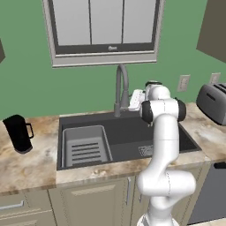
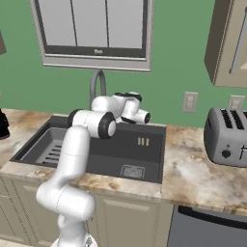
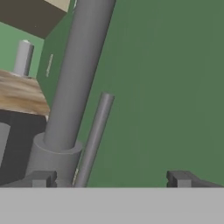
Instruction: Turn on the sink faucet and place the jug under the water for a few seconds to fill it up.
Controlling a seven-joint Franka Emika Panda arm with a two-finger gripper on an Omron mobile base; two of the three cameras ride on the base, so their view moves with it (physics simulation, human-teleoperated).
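One faucet (image 1: 121, 88) stood upright behind the sink (image 1: 128, 137), its spout arching forward over the basin. One black jug (image 1: 18, 133) stood upright on the counter, well left of the sink. The arm reached over the sink, its gripper (image 3: 111, 177) spread apart right beside the faucet's lever (image 3: 94, 138).

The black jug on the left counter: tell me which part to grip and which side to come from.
Grip the jug around its upright cylindrical body rather than by its thin loop handle, which sticks out toward the sink. Probably come in level from the front, fingers either side of the body, with the handle clear. The gripper is open by the faucet, far from it.
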